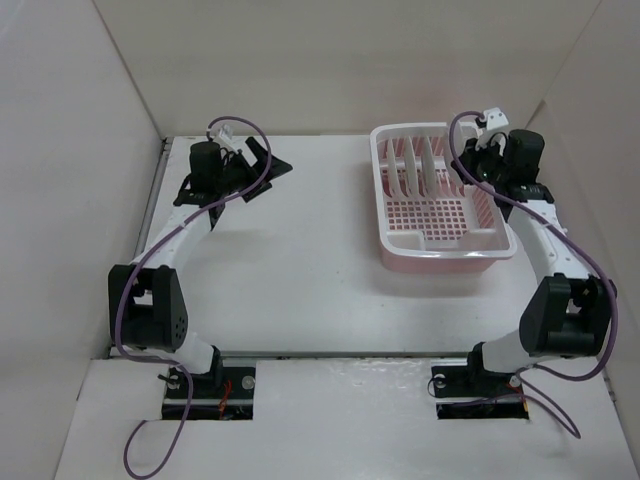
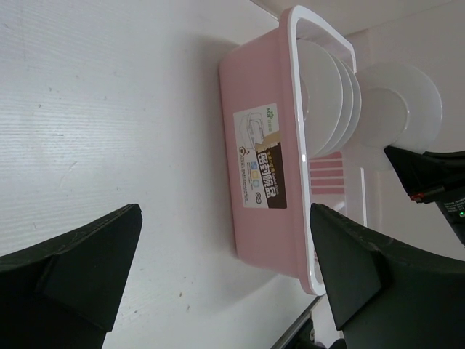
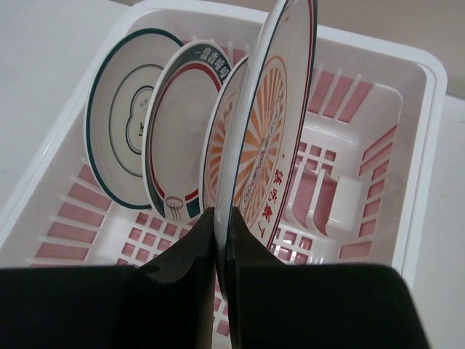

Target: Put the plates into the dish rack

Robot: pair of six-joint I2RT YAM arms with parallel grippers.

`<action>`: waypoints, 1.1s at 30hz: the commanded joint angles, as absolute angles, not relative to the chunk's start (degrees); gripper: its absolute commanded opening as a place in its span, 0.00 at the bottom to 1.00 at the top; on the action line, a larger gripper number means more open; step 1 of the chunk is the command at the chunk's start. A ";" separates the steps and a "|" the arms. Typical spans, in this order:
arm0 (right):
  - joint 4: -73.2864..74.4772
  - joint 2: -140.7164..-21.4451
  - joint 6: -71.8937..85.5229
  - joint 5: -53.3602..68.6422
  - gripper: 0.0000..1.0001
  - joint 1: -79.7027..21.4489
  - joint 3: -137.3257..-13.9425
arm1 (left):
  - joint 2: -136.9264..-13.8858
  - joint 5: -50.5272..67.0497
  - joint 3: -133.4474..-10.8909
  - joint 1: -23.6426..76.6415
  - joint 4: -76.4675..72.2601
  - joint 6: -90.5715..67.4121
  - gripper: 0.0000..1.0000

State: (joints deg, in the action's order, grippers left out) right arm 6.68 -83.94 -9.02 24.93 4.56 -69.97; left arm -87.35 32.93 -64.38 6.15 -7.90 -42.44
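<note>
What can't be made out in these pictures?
- Right wrist: lower rim of the held plate, hidden by the right gripper; seated or not, unclear.
- Right wrist: second sunburst plate, mostly behind it.
- Top external: plates edge-on, patterns too small.
- Left wrist: dish rack wall hides plate bottoms.

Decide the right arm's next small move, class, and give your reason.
Probably lower the sunburst plate straight down into the dish rack: the right tool clamps its rim, and it hangs upright above the slots, higher than the three plates already standing there.

Bright, even light; soft shadows, near edges blurred.
</note>
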 commanded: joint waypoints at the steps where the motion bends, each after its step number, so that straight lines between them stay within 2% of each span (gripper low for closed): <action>1: -0.08 -83.23 -8.44 22.41 0.00 3.52 -69.53 | -83.58 34.45 -63.64 6.06 -10.55 -41.31 1.00; 22: 2.28 -91.93 -8.44 20.65 0.00 2.99 -71.63 | -83.06 34.98 -63.63 6.06 -11.07 -41.31 1.00; 33: 3.95 -93.60 -8.44 17.93 0.05 2.99 -72.69 | -84.73 36.65 -64.16 6.06 -11.07 -41.31 1.00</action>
